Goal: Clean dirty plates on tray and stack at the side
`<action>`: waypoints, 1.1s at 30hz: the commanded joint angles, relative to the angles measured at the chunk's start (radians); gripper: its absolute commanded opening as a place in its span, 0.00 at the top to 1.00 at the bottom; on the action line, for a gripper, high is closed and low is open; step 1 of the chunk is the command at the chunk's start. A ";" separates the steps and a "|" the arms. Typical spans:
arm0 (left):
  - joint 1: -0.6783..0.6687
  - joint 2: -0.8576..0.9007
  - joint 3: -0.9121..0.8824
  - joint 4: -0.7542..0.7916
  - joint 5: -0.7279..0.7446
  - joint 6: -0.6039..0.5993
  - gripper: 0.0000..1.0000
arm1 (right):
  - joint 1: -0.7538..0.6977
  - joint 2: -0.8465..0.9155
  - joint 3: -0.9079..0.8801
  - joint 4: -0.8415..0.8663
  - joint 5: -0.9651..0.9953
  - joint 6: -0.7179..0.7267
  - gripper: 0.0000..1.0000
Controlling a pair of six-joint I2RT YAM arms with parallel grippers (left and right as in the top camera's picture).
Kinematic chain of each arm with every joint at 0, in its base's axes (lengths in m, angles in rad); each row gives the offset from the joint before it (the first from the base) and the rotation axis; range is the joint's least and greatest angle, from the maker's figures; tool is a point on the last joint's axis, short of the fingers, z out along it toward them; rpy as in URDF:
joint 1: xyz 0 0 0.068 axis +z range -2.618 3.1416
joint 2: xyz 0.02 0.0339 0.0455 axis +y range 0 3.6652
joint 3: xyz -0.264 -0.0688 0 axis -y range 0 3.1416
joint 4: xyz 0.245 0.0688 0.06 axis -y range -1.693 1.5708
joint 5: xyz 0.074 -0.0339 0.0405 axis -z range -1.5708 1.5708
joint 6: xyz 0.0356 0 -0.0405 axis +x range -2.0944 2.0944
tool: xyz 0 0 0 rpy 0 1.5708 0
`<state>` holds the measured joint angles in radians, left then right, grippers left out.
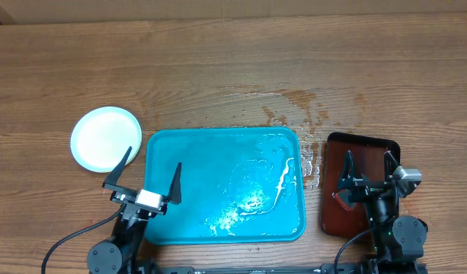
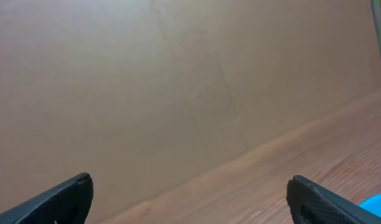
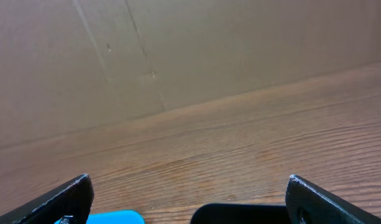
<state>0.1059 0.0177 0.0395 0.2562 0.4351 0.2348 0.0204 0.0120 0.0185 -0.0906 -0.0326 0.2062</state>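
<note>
Sitting toward the surface's left edge, the plates [image 1: 105, 138] appeared stacked just beside the bare, wet tray [image 1: 187, 152]. The left claw [image 1: 154, 157], spread wide and empty, was nearer, plates ahead-left; the right claw [image 1: 367, 154] gaped empty too.

There are one turquoise tray [image 1: 166, 156], one smaller dark red-brown tray [image 1: 361, 144] and one round white plate [image 1: 103, 138] showing.

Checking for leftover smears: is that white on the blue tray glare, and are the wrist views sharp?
Overhead: the white streaks on the tray look like glare off a wet surface. Left wrist: soft, little detail. Right wrist: sharper, table grain clear.
</note>
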 commanded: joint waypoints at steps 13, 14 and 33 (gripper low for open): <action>-0.101 -0.014 -0.035 -0.175 -0.081 -0.088 0.00 | 0.004 -0.009 -0.011 0.007 0.013 0.004 0.00; -0.099 -0.014 -0.035 -0.199 -0.081 -0.093 0.00 | 0.004 -0.009 -0.011 0.007 0.013 0.004 0.00; -0.099 -0.014 -0.035 -0.304 -0.101 -0.171 0.00 | 0.004 -0.009 -0.011 0.007 0.013 0.004 0.00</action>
<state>0.0097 0.0147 0.0082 -0.0467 0.3462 0.0948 0.0204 0.0120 0.0185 -0.0898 -0.0330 0.2058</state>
